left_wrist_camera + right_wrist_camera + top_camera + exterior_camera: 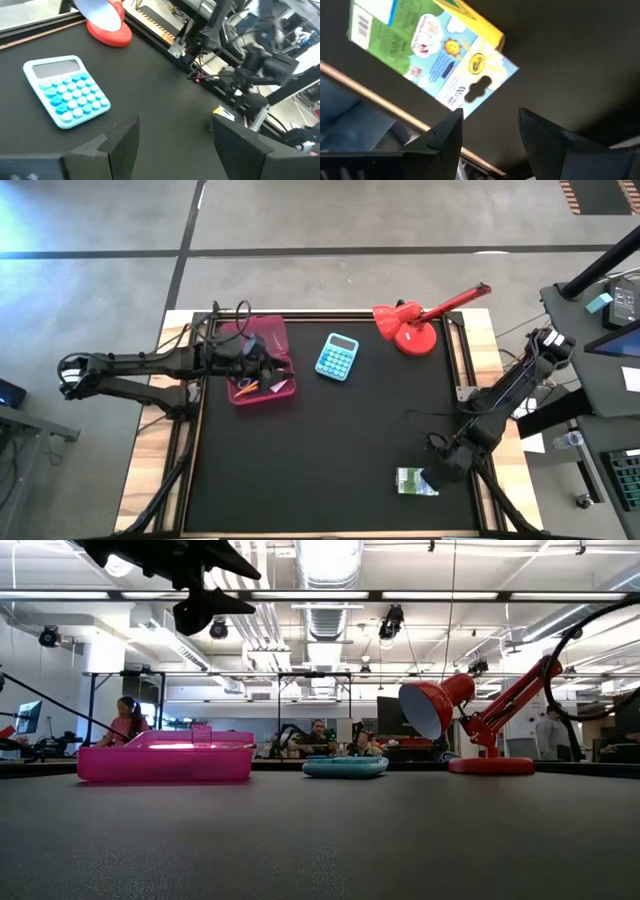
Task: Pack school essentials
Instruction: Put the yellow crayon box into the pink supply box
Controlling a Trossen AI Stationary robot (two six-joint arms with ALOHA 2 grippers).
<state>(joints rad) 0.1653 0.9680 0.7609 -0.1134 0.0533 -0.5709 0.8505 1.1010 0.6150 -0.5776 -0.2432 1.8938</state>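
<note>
The white-green packet (414,481) lies flat near the table's near right corner; in the right wrist view the packet (427,45) shows green, blue and yellow print. My right gripper (437,476) is low at the packet's right end, open (487,117), its fingers just short of the packet's end. My left gripper (256,353) hangs open (175,122) and empty above the pink translucent box (260,362). In the box I see an orange pencil (246,387) and a pale pad (281,386). The other stationery is hidden or too small to tell.
A light blue calculator (338,357) lies right of the pink box. The red long-armed lamp (412,325) stands on its round base at the far right. The black mat's middle is bare. The table's near edge (380,102) runs close to the packet.
</note>
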